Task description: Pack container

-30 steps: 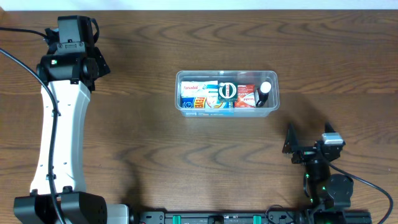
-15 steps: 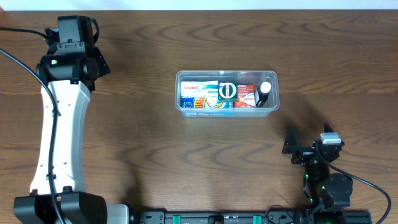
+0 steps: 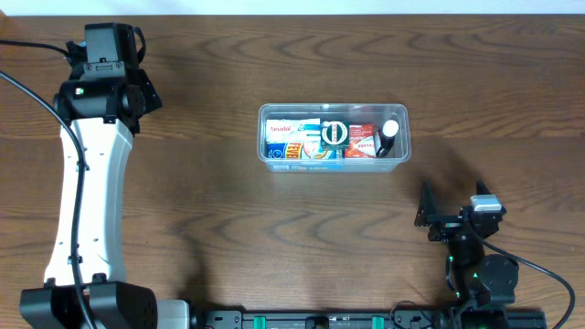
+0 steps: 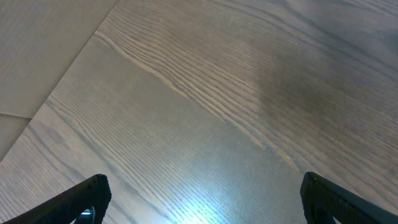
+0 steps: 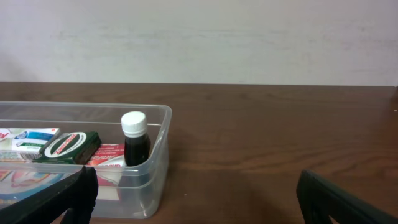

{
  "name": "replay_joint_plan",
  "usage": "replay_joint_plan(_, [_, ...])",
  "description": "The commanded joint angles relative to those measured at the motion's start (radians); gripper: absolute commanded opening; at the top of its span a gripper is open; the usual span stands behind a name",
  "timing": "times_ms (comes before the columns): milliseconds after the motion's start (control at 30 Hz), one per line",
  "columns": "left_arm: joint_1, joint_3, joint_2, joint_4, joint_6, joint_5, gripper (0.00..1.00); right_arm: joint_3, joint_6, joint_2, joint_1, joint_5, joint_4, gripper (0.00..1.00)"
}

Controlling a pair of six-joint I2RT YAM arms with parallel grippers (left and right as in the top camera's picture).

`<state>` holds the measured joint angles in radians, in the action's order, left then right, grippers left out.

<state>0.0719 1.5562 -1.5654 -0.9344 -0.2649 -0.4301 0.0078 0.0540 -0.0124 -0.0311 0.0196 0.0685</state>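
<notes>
The left arm (image 3: 87,183) lies stretched along the table's (image 3: 228,238) nine o'clock side. The left gripper (image 4: 205,202) hangs over bare wood, jaws spread wide and empty. The right arm (image 3: 475,265) sits folded at five o'clock, the right gripper (image 5: 199,205) likewise wide and empty. The container (image 3: 335,107) rests mid-table, at eleven o'clock from the right gripper and close by, holding boxes (image 3: 291,137) and a bottle (image 5: 135,142).

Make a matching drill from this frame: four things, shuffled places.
Things:
1. bottle
2. green box
3. red box
4. left gripper

Places:
A. lying topmost, middle of the container
B. over bare table, away from the container
C. upright at the container's right end
D. between green box and bottle

Pairs: 1-C, 2-A, 3-D, 4-B
</notes>
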Motion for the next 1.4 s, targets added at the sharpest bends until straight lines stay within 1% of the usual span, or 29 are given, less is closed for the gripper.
replay_joint_plan(0, [0.003, 0.003, -0.002, 0.0, 0.002, -0.02, 0.98, -0.002, -0.018, 0.006, 0.008, 0.007, 0.003, 0.99])
replay_joint_plan(167, [-0.002, -0.027, 0.049, 0.0, 0.002, -0.02, 0.98, -0.002, -0.018, 0.006, 0.008, 0.007, 0.003, 0.99])
replay_joint_plan(300, [-0.013, -0.094, 0.139, 0.0, 0.002, -0.02, 0.98, -0.002, -0.018, 0.006, 0.008, 0.007, 0.003, 0.99])
replay_joint_plan(400, [-0.023, -0.204, 0.253, 0.003, 0.002, -0.021, 0.98, -0.002, -0.018, 0.006, 0.008, 0.007, 0.003, 0.99])
replay_joint_plan(500, [-0.023, -0.372, 0.406, 0.042, -0.003, -0.016, 0.98, -0.002, -0.018, 0.006, 0.008, 0.007, 0.003, 0.99])
replay_joint_plan(533, [-0.023, -0.422, 0.449, 0.063, -0.002, -0.005, 0.98, -0.002, -0.018, 0.006, 0.008, 0.007, 0.003, 0.99])
replay_joint_plan(633, [-0.023, -0.632, 0.623, 0.202, -0.003, 0.038, 0.98, -0.002, -0.018, 0.006, 0.008, 0.007, 0.003, 0.99])
replay_joint_plan(733, [-0.023, -0.854, 0.796, 0.403, -0.002, 0.102, 0.98, -0.002, -0.018, 0.006, 0.008, 0.007, 0.003, 0.99])
replay_joint_plan(867, [-0.023, -1.131, 1.006, 0.686, -0.002, 0.24, 0.98, -0.002, -0.018, 0.006, 0.008, 0.007, 0.003, 0.99])
replay_joint_plan(967, [-0.023, -1.268, 1.114, 0.826, -0.002, 0.308, 0.98, -0.002, -0.018, 0.006, 0.008, 0.007, 0.003, 0.99])
replay_joint_plan(1067, [-0.023, -1.346, 1.198, 0.875, -0.002, 0.346, 0.98, -0.002, -0.018, 0.006, 0.008, 0.007, 0.003, 0.99])
replay_joint_plan(1267, [-0.026, -1.441, 1.313, 0.872, 0.0, 0.371, 0.98, -0.002, -0.018, 0.006, 0.008, 0.007, 0.003, 0.99])
replay_joint_plan(1367, [-0.051, -1.473, 1.345, 0.872, 0.0, 0.371, 0.98, -0.002, -0.018, 0.006, 0.008, 0.007, 0.003, 0.99])
